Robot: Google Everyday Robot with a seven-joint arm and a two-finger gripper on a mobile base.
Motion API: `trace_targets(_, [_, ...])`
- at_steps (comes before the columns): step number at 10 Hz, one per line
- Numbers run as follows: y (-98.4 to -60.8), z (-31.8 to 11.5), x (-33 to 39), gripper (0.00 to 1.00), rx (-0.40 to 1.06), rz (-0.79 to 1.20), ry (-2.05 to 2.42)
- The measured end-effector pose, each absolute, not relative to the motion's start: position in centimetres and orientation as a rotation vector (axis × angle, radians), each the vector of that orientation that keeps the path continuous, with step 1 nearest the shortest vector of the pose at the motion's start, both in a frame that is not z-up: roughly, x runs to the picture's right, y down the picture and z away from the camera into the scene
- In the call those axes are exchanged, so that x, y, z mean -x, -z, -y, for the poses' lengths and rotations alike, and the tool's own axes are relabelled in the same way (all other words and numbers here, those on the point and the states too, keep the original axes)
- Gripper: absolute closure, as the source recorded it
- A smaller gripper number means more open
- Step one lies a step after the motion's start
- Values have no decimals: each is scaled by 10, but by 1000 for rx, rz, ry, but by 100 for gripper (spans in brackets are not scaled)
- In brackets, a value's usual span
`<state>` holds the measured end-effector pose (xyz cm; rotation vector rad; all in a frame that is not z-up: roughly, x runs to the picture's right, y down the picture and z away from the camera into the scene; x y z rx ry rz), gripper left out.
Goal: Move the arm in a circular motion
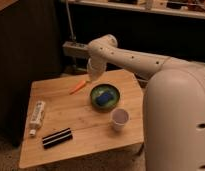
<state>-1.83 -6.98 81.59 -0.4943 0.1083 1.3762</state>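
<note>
The gripper (pixel 92 76) hangs at the end of the arm (pixel 131 57), its fingers pressed together and carrying nothing that can be made out. It sits over the back part of the wooden table (pixel 71 112), high above it and to the right of the carrot (pixel 78 87), and appears to touch neither. From there a short cream-white segment rises to a bent elbow near the top of the view. A long tubular segment dotted with small dark holes then runs down and to the right into the robot's bulky body.

Near the gripper, to its right and closer to the camera, a green bowl (pixel 115 102) holds a blue object (pixel 104 98). A paper cup (pixel 119 118) stands further forward. A white tube (pixel 37 114) and a black bar (pixel 57 138) lie well apart from the gripper on the table's left side.

The arm looks heavy and stiff, with smooth rigid shells that would not give on contact. Nothing needs to be grasped, since the circle is the arm's own motion. The light carrot, cup and bowl would probably be knocked aside by a low sweep, so the circle is best kept above them.
</note>
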Motion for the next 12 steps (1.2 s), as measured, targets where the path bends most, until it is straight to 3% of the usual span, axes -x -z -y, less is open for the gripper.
trace_targets(6, [-790, 18, -124, 100, 419, -146, -1556])
trace_targets(9, [-739, -46, -158, 100, 436, -111, -1567])
trace_targets(12, [-682, -96, -129, 100, 510, -115, -1501])
